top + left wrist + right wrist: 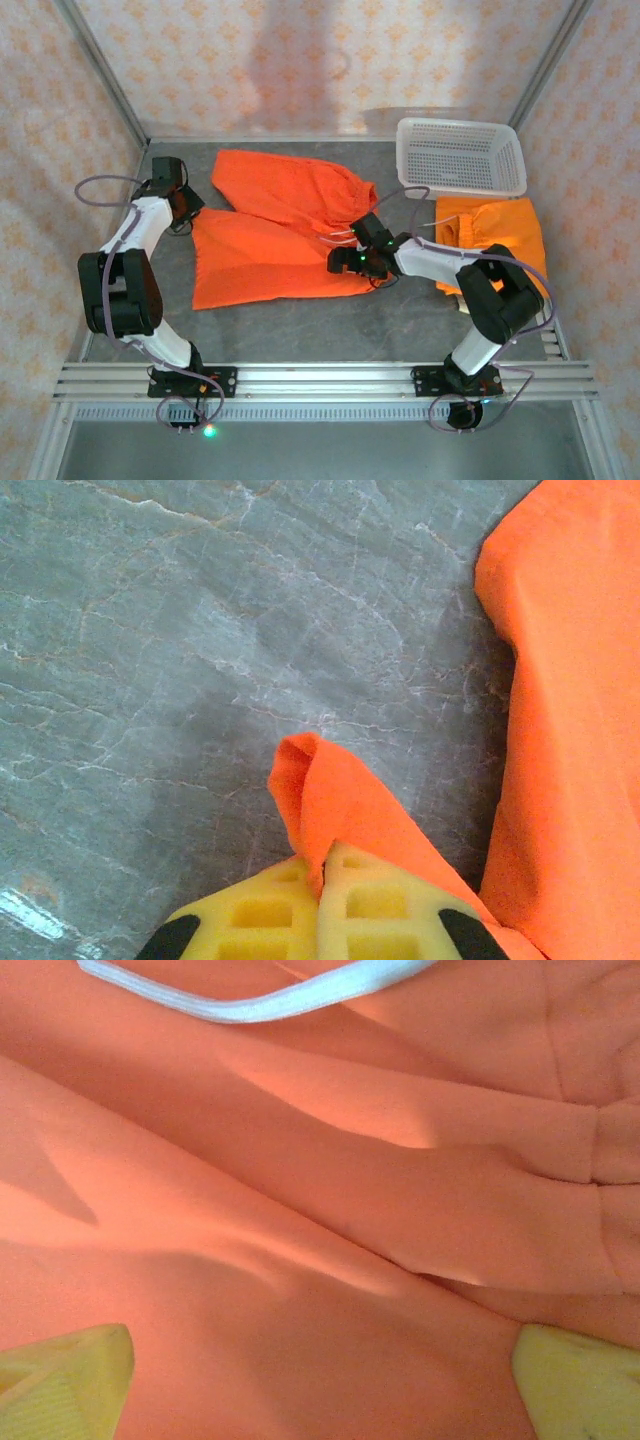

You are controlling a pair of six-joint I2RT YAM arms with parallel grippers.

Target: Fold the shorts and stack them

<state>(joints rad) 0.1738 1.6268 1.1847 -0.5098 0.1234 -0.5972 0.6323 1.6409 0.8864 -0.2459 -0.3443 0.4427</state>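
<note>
Orange shorts (270, 240) lie spread mid-frame on the grey counter (400, 310). Left pincer (322, 865), at their left edge, is clamped on a pinched-up corner of the cloth. Right pincer (320, 1370) gapes wide over the waist end, gripping nothing, near the white drawstring (260, 1000). Another orange pair (505, 235) lies at right, below the white basket (465, 180).

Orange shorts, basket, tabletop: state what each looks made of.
Orange shorts: soft matte cloth, likely knit; it creases and folds. Basket: white rigid plastic, judging by its perforated moulded walls. Tabletop: grey, white-veined like stone, faintly glossy; possibly laminate.
</note>
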